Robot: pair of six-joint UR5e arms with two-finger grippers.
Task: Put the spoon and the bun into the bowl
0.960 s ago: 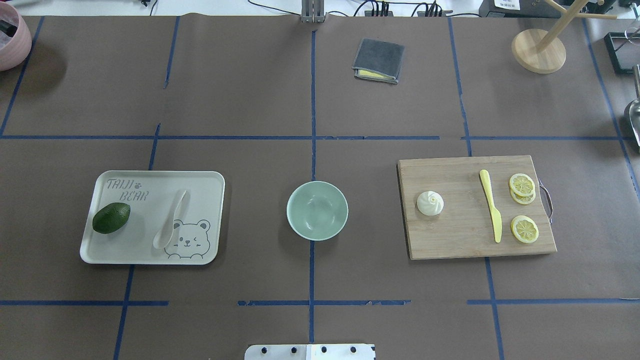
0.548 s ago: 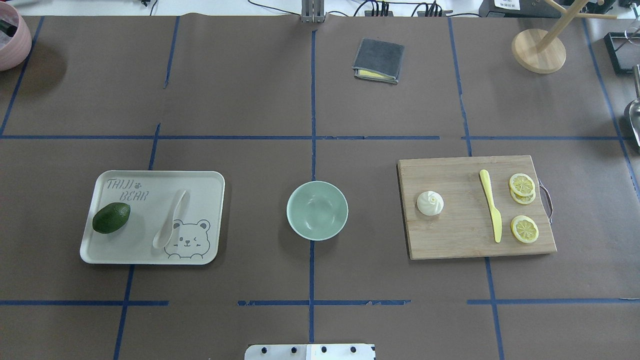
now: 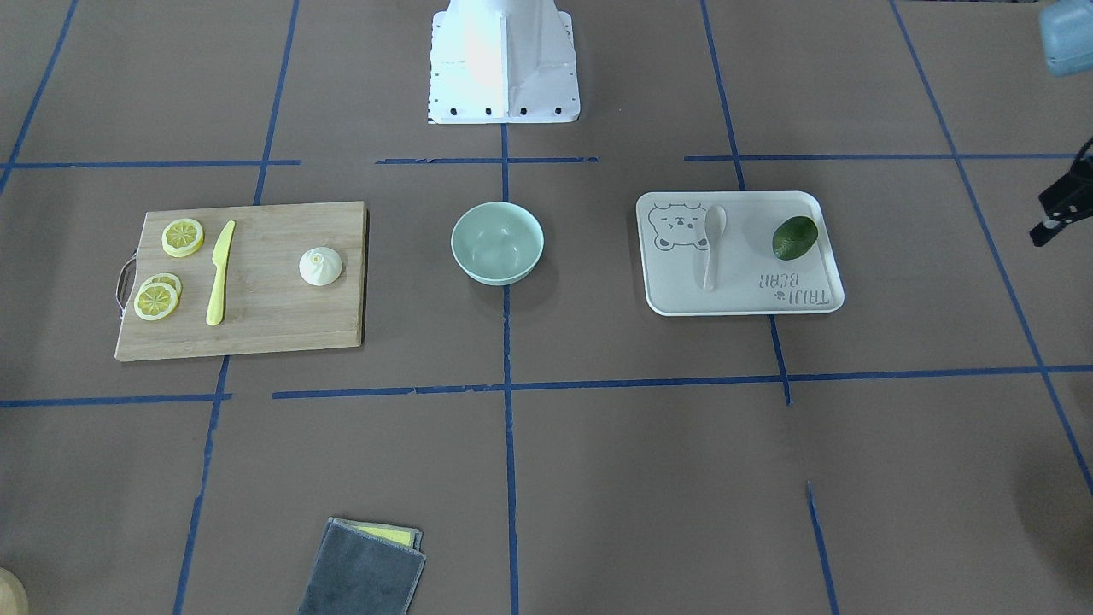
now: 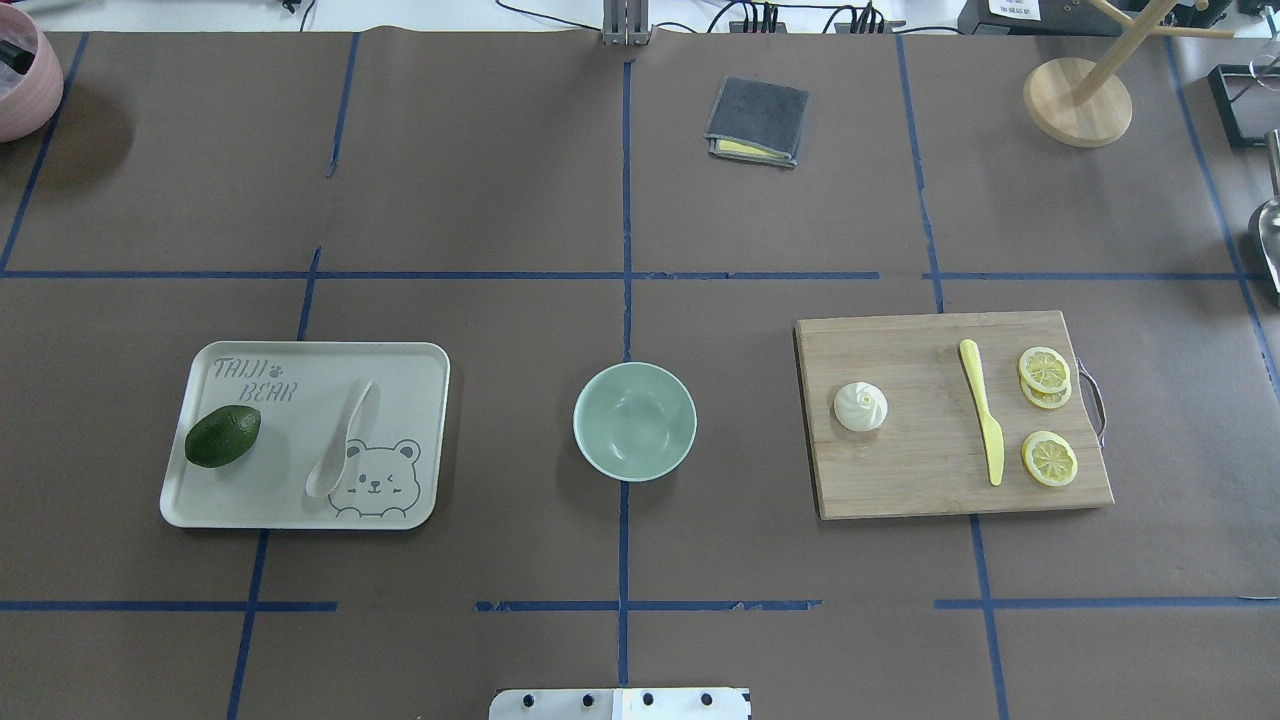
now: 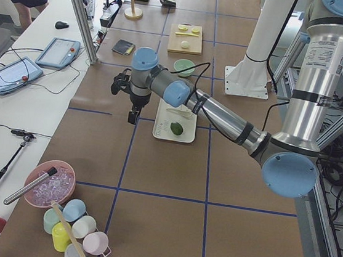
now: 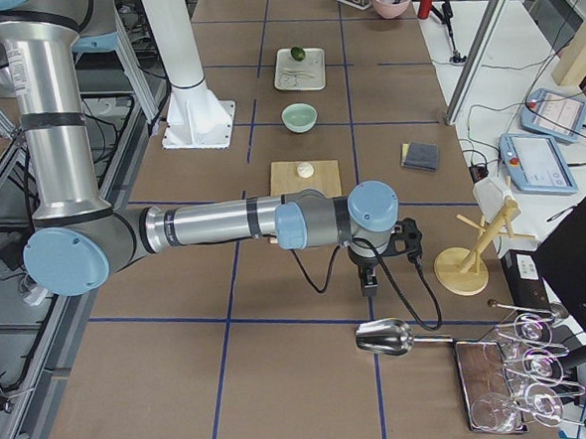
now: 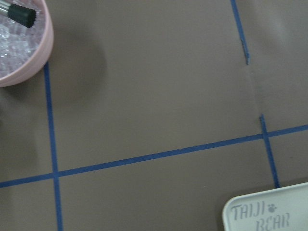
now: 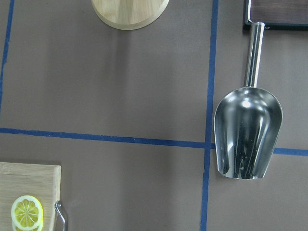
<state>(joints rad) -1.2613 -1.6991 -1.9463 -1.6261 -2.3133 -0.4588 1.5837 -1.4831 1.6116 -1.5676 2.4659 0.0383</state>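
Note:
The off-white spoon (image 4: pixel 340 440) lies on a cream bear tray (image 4: pixel 400 370) at the left, next to a dark green avocado (image 4: pixel 222 436). The white pleated bun (image 4: pixel 860 406) sits on a wooden cutting board (image 4: pixel 920 490) at the right. The empty mint-green bowl (image 4: pixel 634 420) stands between them at the table's middle. My left gripper (image 5: pixel 133 117) hangs above the table left of the tray. My right gripper (image 6: pixel 367 283) hangs right of the board. I cannot tell whether either is open or shut. Neither shows in the overhead view.
A yellow plastic knife (image 4: pixel 983 410) and lemon slices (image 4: pixel 1048 458) share the board. A grey cloth (image 4: pixel 757 120), a wooden stand (image 4: pixel 1077 102) and a pink ice bowl (image 4: pixel 20 70) sit at the far side. A metal scoop (image 8: pixel 248 132) lies at the right.

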